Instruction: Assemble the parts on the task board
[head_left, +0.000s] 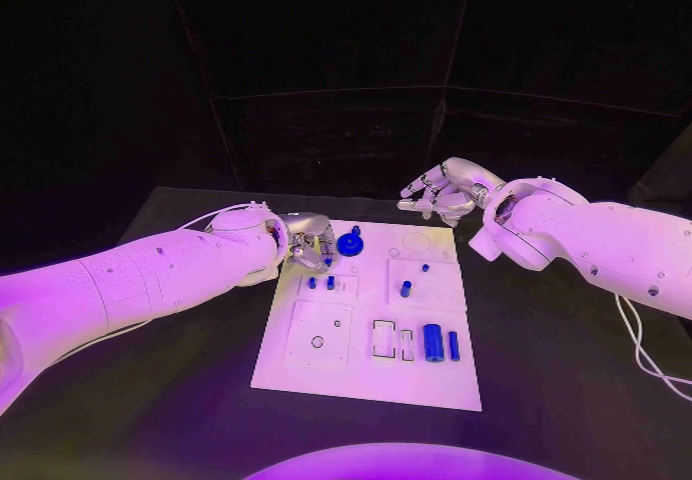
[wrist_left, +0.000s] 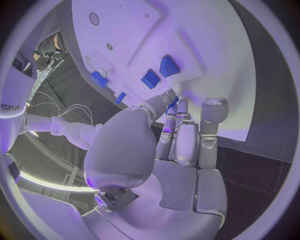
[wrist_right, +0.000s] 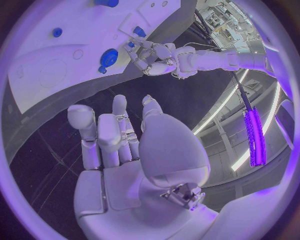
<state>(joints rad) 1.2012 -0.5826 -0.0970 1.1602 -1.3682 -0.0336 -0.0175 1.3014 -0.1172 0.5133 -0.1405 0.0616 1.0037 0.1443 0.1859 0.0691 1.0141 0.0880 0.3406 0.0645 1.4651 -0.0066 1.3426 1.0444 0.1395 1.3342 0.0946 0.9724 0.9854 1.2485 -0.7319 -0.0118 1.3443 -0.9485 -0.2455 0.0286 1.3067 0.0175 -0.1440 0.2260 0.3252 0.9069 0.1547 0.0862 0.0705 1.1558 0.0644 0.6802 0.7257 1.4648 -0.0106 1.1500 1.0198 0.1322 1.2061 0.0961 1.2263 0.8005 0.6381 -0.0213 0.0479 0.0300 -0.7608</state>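
Left hand (head_left: 307, 243) sits over the far-left corner of the task board (head_left: 361, 385), fingers curled down at a small blue peg just beyond two others and just beside the round blue gear (head_left: 349, 245); can't tell whether it's actually pinching a part or only touching, the fingertips hide it. Right hand (head_left: 447, 190) hangs off the board's far edge over the black table (head_left: 577, 400), fingers apart, holding nothing. Remaining loose-looking parts: blue cylinder (head_left: 431, 340) and thinner blue rod (head_left: 453, 345) on the near right of the board, long axes running near-to-far. Those lie toward the right arm's side, so my read is the right hand takes them while the left works its corner
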